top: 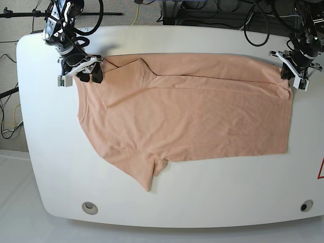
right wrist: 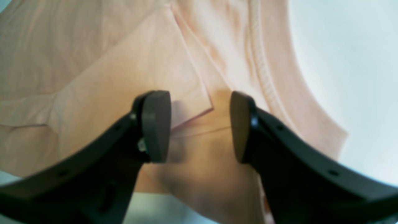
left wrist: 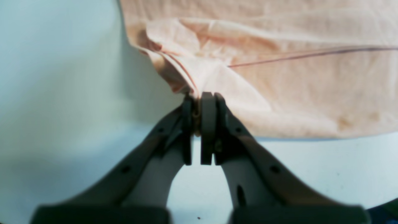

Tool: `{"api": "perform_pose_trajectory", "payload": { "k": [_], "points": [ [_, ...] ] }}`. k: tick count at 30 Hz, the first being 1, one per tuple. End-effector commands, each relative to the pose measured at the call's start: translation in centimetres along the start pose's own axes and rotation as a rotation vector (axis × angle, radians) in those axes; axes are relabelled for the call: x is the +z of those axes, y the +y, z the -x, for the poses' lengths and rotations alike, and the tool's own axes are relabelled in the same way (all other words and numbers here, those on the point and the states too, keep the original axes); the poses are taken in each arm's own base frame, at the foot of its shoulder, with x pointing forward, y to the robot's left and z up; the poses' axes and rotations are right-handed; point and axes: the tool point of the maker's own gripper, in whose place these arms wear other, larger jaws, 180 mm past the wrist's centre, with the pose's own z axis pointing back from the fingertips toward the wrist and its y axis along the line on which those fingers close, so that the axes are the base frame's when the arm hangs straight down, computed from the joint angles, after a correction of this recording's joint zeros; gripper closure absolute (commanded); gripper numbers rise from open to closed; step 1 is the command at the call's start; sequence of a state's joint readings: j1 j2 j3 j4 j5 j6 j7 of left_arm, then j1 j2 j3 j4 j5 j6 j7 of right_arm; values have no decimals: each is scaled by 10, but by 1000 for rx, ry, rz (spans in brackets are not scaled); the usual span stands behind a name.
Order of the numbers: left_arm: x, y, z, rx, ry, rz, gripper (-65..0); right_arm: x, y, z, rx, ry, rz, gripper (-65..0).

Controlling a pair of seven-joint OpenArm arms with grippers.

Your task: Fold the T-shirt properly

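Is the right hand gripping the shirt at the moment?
No: in the right wrist view the right hand is open, its fingers spread apart above the shirt with nothing pinched between them.

text: none legible | labels: none | T-shirt (top: 187, 116): no readable print

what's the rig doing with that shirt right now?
Two arms are working on a peach T-shirt spread across the white table, with its far long edge already folded over. The left gripper is shut on a bunched corner of fabric at the shirt's far hem end. The right gripper is open, jaws apart, over the layered fabric at the sleeve and collar end, gripping nothing. The near sleeve lies flat, not yet folded.
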State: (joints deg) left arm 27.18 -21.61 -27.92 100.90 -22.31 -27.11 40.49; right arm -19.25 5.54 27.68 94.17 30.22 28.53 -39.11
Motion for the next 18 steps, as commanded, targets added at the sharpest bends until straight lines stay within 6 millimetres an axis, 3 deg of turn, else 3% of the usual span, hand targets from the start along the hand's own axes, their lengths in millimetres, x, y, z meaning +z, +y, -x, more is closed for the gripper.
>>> {"api": "perform_pose_trajectory", "payload": {
  "k": [1,8,18],
  "points": [
    [5,5,-16,-19,-50,-9,0,3,1,-3,25,-1,-4,-297],
    [5,5,-16,-17,-54,-10,0,1,4,-2,34,2,-18,-230],
    [3,5,-20,-12,-65,-11,0,-7,-3,2,27,-8,-2,-68]
  ]
}}
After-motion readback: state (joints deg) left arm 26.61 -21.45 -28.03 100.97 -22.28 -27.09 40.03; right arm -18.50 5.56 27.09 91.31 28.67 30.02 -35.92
